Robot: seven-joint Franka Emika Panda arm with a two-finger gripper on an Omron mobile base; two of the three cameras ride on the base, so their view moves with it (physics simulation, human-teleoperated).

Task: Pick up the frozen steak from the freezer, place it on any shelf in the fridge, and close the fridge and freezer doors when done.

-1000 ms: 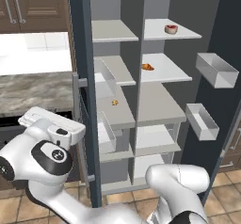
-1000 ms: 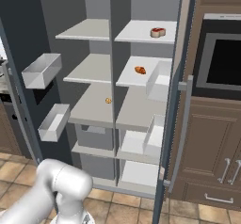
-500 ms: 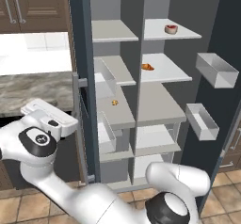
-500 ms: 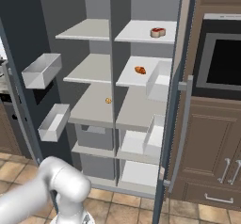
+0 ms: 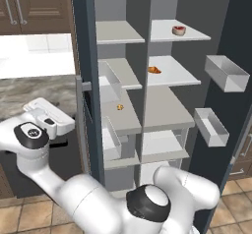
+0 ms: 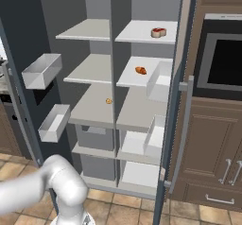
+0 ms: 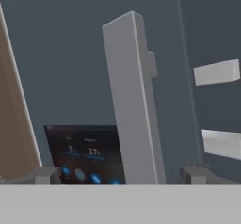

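From the left base view, the steak (image 5: pixel 178 30) lies on the top shelf (image 5: pixel 179 33) of the fridge's right column, while the end effector (image 5: pixel 55 122) sits low and well left, outside the freezer door (image 5: pixel 83 80). The right base view shows the steak (image 6: pixel 158 32) on that same top shelf, both doors open. In the hand view, the end effector (image 7: pixel 122 175) is spread around the door handle (image 7: pixel 134 100), probably to swing the door.
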